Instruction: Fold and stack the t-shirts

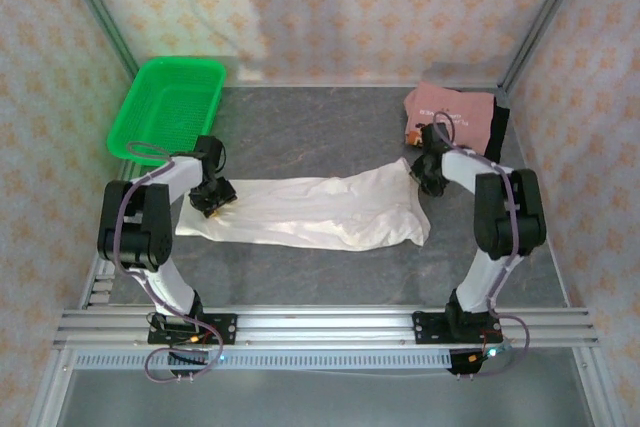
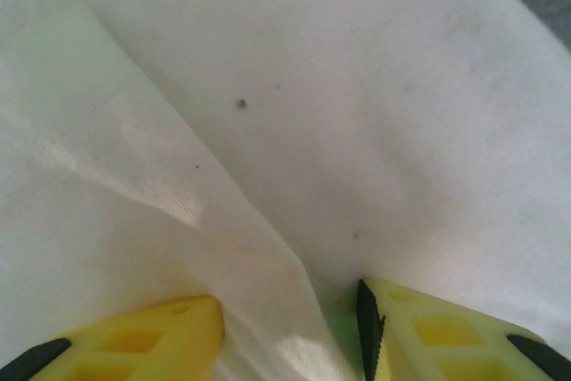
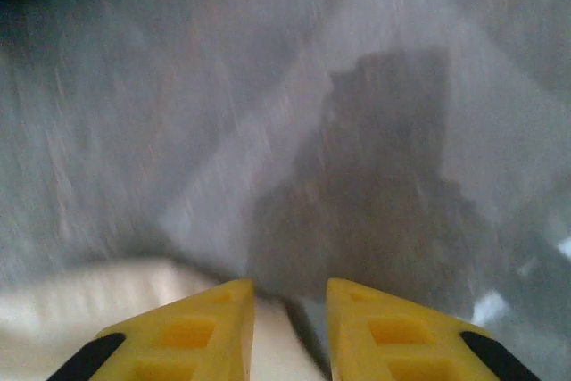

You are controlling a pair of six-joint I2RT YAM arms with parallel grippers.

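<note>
The cream-white t-shirt (image 1: 320,212) lies folded into a long band across the middle of the table. My left gripper (image 1: 213,199) is at its left end. In the left wrist view a raised fold of the white cloth (image 2: 268,256) sits between the yellow fingers, and the left gripper (image 2: 290,301) is part open around it. My right gripper (image 1: 428,175) is at the band's far right corner, part open over an edge of the white cloth (image 3: 107,310) above the grey table. A folded dusty-pink t-shirt (image 1: 447,112) lies at the back right, with a black one (image 1: 499,119) along its right side.
A green mesh basket (image 1: 170,102) stands at the back left corner. The grey tabletop (image 1: 320,127) is bounded by patterned walls and metal frame posts. An aluminium rail (image 1: 320,325) carrying both arm bases runs along the near edge.
</note>
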